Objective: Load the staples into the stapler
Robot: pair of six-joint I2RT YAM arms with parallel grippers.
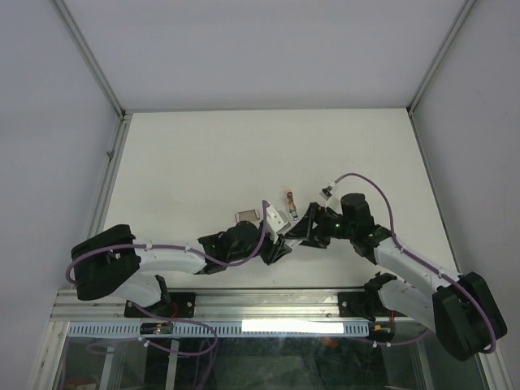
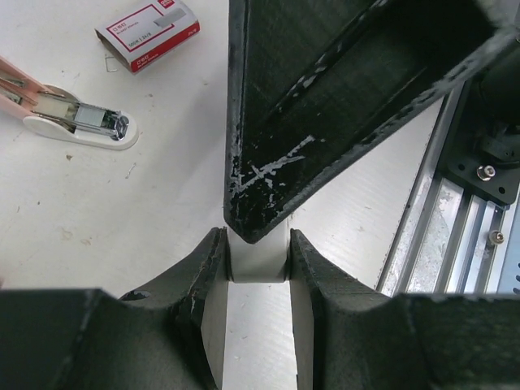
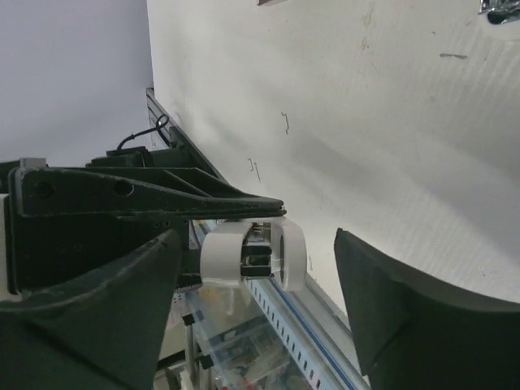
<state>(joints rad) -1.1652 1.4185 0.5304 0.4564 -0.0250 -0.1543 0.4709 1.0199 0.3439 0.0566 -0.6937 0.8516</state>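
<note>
The stapler lies open on the table, white base with a pink top arm. In the left wrist view its metal channel faces up. The staples, a small grey rectangle with a brownish rim, lie flat on the table just left of the stapler, apart from both grippers. My left gripper is low, near the stapler, its fingers a narrow gap apart with a white object held between them. My right gripper is wide open, and its black finger hangs over the left gripper's tips.
A red-and-white cardboard box lies beyond the stapler. A few loose single staples lie on the white table. The aluminium rail at the table's near edge runs close beside both grippers. Grey walls enclose the table.
</note>
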